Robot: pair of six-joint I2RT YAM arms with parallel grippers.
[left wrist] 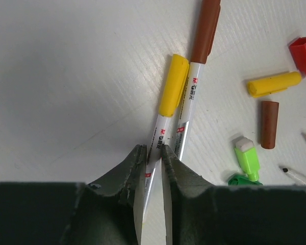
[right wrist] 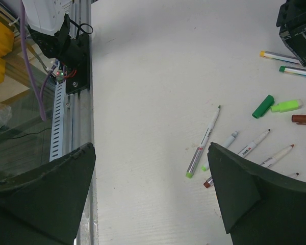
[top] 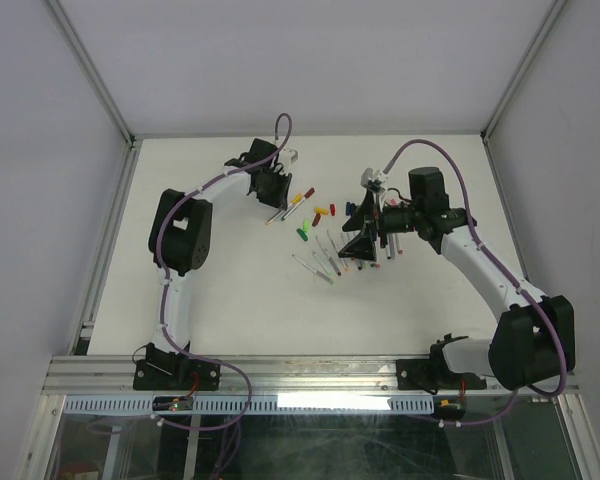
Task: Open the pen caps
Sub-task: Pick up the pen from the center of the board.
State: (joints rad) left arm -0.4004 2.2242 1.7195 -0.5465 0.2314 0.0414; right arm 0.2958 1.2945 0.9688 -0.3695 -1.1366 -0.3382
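Yellow-capped pen (left wrist: pixel 160 127) looks clamped by its barrel in the left fingers (left wrist: pixel 141 156); next the wide-apart right fingers (right wrist: pixel 234 176) must pinch its cap (left wrist: pixel 173 87) and pull.

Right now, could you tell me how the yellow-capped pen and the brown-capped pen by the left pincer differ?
The yellow-capped pen has its barrel between the fingers of the left pincer; the brown-capped pen lies just outside them. The yellow cap sits nearer the pincer than the brown cap. Both are capped, white-barrelled and side by side.
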